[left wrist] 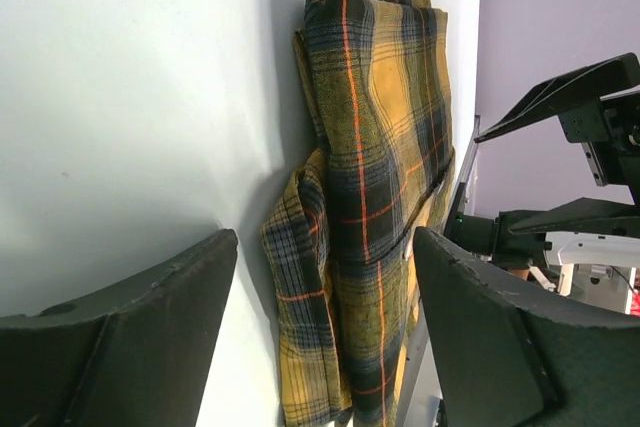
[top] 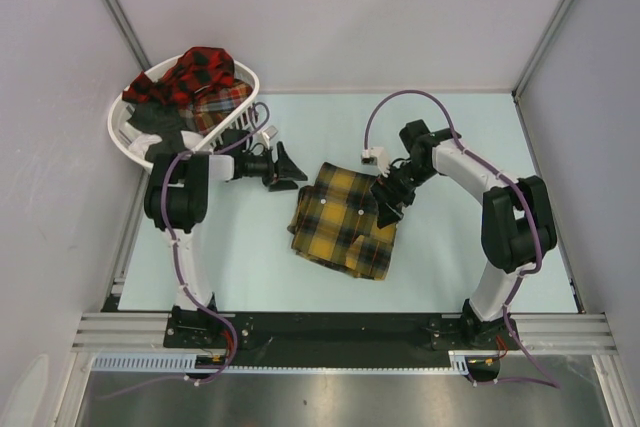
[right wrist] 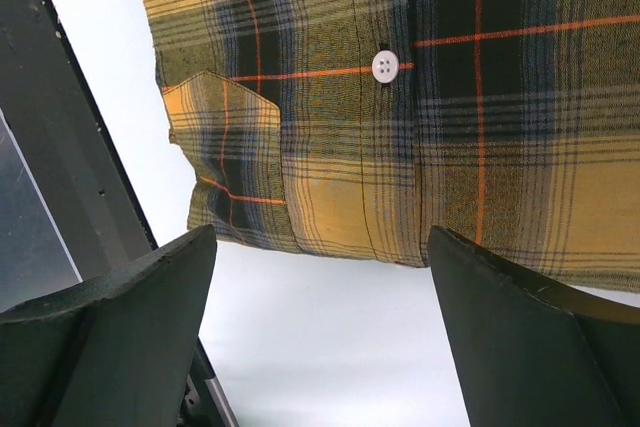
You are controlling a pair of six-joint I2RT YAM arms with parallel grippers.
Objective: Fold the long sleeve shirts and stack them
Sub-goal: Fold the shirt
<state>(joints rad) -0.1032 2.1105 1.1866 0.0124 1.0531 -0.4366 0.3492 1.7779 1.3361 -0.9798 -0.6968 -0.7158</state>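
A mustard-yellow plaid long sleeve shirt (top: 343,219) lies folded in the middle of the table; the same shirt (left wrist: 370,197) is in the middle of the left wrist view and, with a white button, the shirt (right wrist: 400,117) spans the right wrist view. My left gripper (top: 292,169) hovers just left of it, open, nothing between its fingers (left wrist: 150,337). My right gripper (top: 386,205) stands open over the shirt's right edge, its fingers (right wrist: 520,337) apart above bare table. A red-and-black plaid shirt (top: 200,72) is heaped in a white basket (top: 119,117) at the back left.
The white basket also holds another plaid garment (top: 225,102) and dark cloth. Purple cables (top: 400,102) loop over both arms. Grey walls enclose the table; a metal rail (top: 340,332) runs along the near edge.
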